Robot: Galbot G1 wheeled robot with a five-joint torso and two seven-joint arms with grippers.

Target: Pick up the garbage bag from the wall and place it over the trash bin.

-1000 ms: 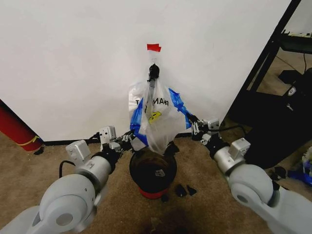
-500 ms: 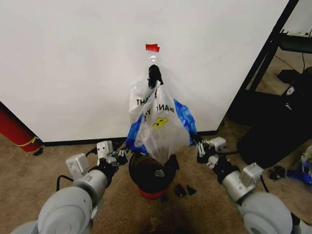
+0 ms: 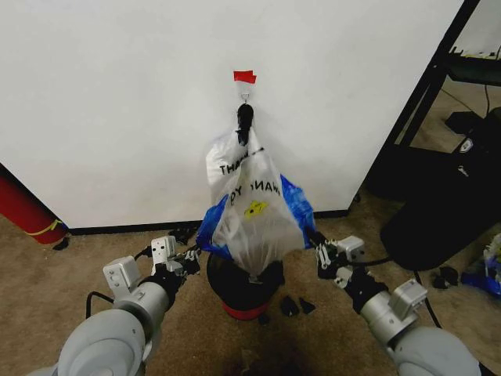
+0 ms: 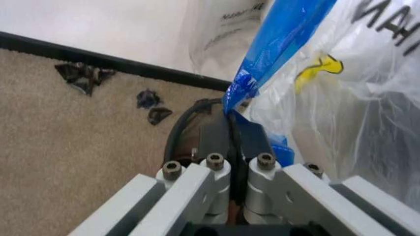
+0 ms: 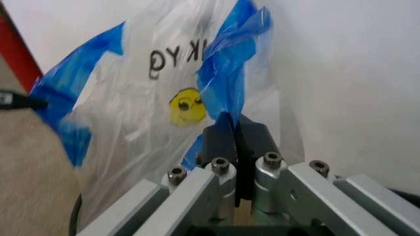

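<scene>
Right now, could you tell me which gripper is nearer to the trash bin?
Left. The left gripper sits just beside the trash bin rim; the right gripper is a little farther off on the other side. Both are pinching the garbage bag.

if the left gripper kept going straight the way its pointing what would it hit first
Probably the garbage bag itself: the left gripper is already shut on its blue strip, with the trash bin rim just below and the wall behind it.

Brown carpet (image 3: 47, 274), black shelving (image 3: 438, 70).

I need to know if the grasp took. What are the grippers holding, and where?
Both hold the garbage bag by its blue strips: left gripper shut on the strip at its left, right gripper at its right, above the trash bin.
</scene>
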